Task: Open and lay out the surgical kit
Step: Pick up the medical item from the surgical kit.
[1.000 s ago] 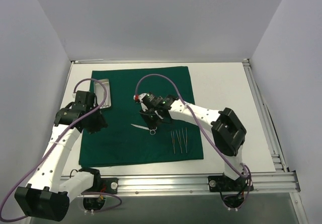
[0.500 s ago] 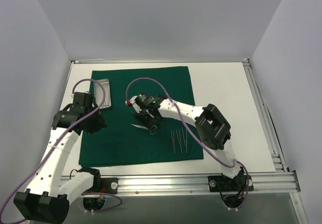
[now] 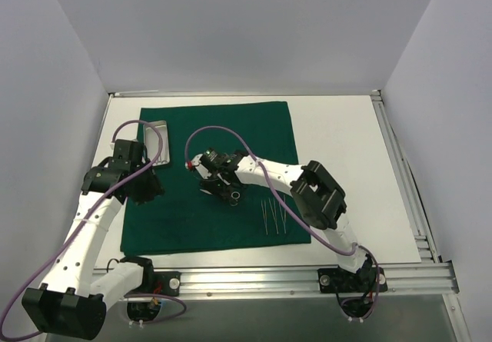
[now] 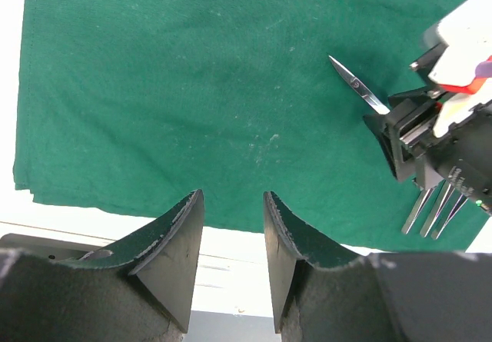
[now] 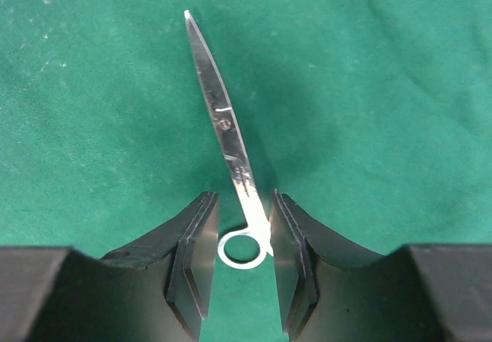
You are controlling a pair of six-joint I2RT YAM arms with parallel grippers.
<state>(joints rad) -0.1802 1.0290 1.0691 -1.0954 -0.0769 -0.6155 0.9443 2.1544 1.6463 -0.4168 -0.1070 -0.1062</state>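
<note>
the cloth (image 3: 231, 134) lies spread flat on the white surface (image 3: 346, 150), a dark green rectangle with its near edge close to the arm bases. the tray (image 3: 154, 141), small and shiny, sits on the cloth's far left corner, its long side running along the left edge.

the scissors (image 5: 229, 138) lie on the cloth near its middle, closed. in the top view the blades point left and the ring handle is to the right. just right of them and nearer the arms, three slim steel tools (image 3: 273, 215) lie side by side on the cloth, roughly parallel, apart from the scissors. i cannot tell which are forceps and which tweezers.

the right end effector (image 5: 242, 197) is down over the scissors' handle end. it is open, and its fingers (image 5: 196, 257) stand a little apart on either side of the one ring that shows. the right finger is at or against the shank, and the left one looks just clear of the ring. the blades reach out ahead of the fingertips, flat on the cloth. the right arm reaches across from the right side of the surface, bent at the elbow above the cloth's right edge.

the left end effector (image 4: 233, 196) hangs over the cloth's left part, between the tray and the near edge. it is open and nothing is between its fingers. its wrist view looks over the cloth's near edge, with the scissors' tip and the right end effector at the upper right.
</note>
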